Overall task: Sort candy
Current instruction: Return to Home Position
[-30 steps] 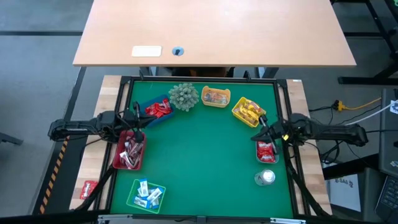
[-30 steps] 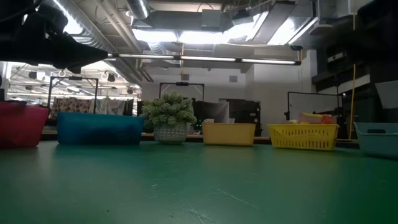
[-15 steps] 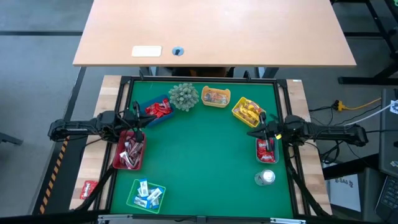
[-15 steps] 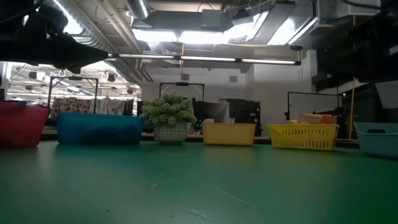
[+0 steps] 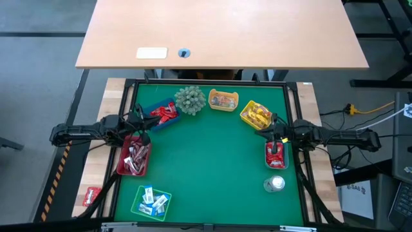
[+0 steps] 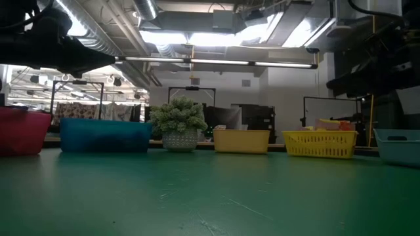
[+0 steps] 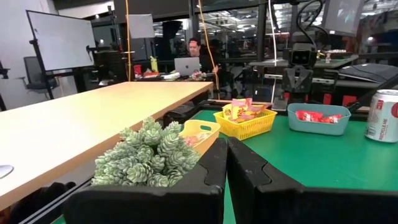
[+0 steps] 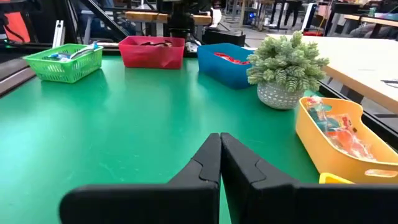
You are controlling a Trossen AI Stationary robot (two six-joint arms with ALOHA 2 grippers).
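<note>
The candy lies sorted in trays on the green mat: red packets in a blue tray [image 5: 163, 113] and in a teal tray [image 5: 275, 155], silvery ones in a red tray [image 5: 134, 158], blue-white ones in a green basket [image 5: 152, 201], yellow ones in a yellow basket [image 5: 256, 115], and mixed ones in a yellow tray [image 5: 223, 100]. My left gripper [image 5: 143, 124] [image 7: 225, 147] hangs shut and empty at the left edge, between the blue and red trays. My right gripper [image 5: 262, 133] [image 8: 220, 138] hangs shut and empty at the right edge, between the yellow basket and the teal tray.
A spiky potted plant [image 5: 190, 100] stands at the far edge between the blue tray and the yellow tray. A drinks can [image 5: 274, 184] stands near the right front. One red packet [image 5: 91, 195] lies off the mat on the wooden board at the left. The mat's middle [image 5: 206, 161] is bare.
My right gripper has swung from pointing toward the front left to pointing across the mat toward the left edge. It has also sunk a little, and it stays shut and empty.
</note>
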